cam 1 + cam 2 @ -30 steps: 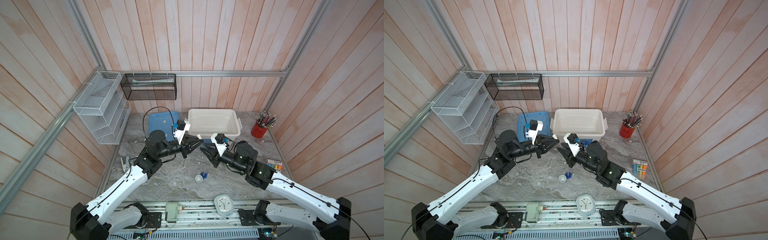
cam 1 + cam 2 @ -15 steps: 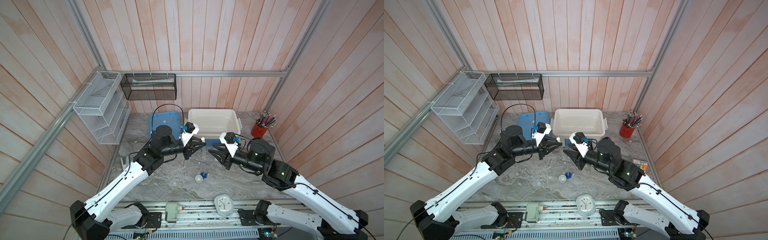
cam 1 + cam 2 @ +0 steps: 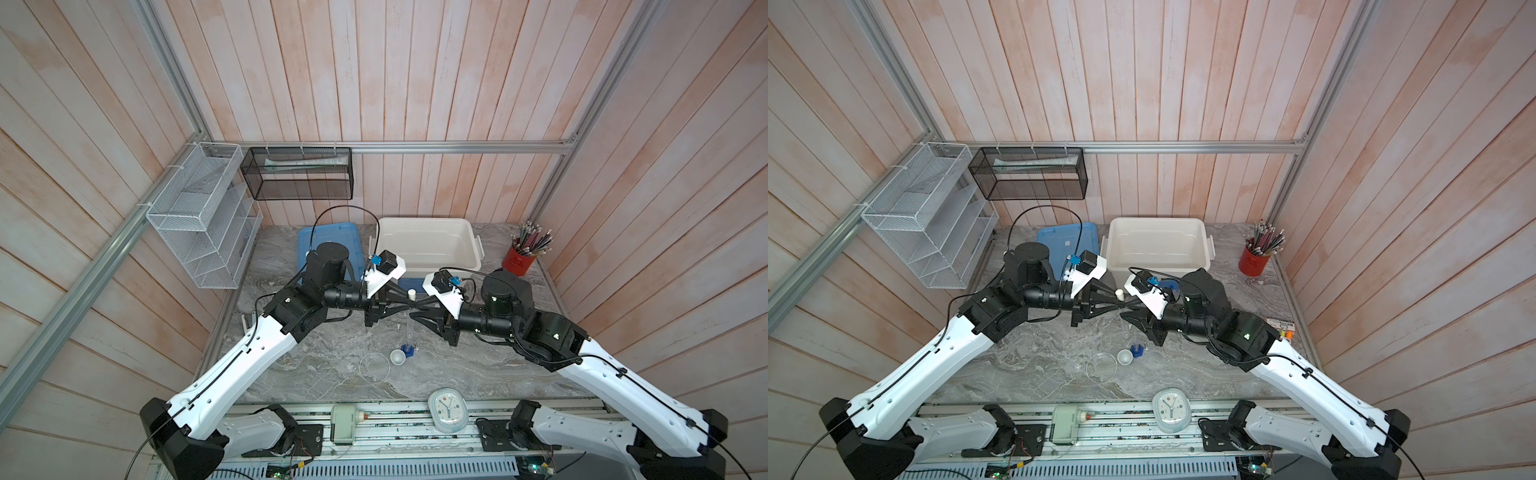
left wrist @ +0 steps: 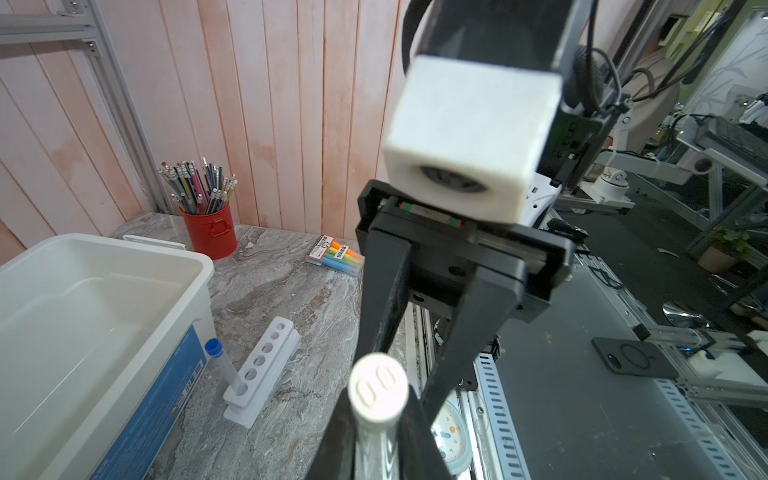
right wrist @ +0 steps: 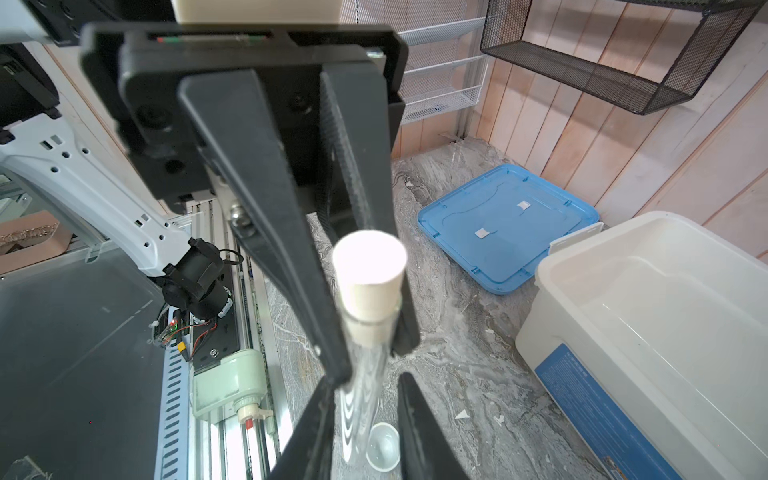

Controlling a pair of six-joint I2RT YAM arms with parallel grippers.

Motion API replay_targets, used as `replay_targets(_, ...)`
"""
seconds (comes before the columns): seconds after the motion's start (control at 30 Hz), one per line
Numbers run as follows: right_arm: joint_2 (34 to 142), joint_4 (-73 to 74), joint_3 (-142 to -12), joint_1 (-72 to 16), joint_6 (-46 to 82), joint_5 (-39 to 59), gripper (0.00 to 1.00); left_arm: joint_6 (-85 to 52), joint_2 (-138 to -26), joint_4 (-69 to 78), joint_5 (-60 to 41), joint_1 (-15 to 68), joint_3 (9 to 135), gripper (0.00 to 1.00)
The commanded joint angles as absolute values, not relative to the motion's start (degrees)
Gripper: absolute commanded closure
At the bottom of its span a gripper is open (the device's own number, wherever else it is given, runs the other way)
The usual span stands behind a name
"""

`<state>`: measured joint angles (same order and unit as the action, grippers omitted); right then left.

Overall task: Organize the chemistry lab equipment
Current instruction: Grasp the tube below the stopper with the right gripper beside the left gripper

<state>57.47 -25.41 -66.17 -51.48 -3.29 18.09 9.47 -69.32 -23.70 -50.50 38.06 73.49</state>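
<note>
Our left fingers [image 5: 270, 216] clamp the white-capped test tube [image 5: 363, 357] just under its cap. Our right fingers [image 5: 307, 440], already close a second ago, now flank the glass below, not quite shut. A handover above the tabletop [image 3: 324, 374] looks begun, bound for the rack [image 4: 263, 354].

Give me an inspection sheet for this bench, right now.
Surface: marble tabletop, no spill seen.
Job's things: white-capped test tube held aloft; blue-capped test tube standing in the rack, end hole; bowl, glass vessel and blue-based cylinder grouped near the front.
Clutter: pencil cup, highlighter pack, clock, empty tub, blue lid.
Tools: left tool shut on white-capped test tube under its cap; right tool open, jaws flanking it lower down.
Cables: black cable arching over left arm.
Surroundings: wire shelf and mesh basket on walls.
</note>
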Motion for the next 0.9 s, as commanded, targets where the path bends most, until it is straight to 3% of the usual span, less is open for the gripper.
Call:
replay_targets(0.0,56.9,-25.5,-67.9,-51.2,-3.9,19.4,0.74,11.0,-69.7,-25.2,-53.8,38.2,75.4,1.00)
replay_targets(0.5,57.1,-20.7,-65.6,-51.3,-3.0,22.1,0.76,9.6,-69.9,-22.7,-55.9,38.2,73.9,1.00)
replay_targets(0.87,55.6,-18.7,-64.4,-51.2,-2.0,20.7,1.00,8.7,-69.1,-21.2,-52.9,38.2,72.8,1.00)
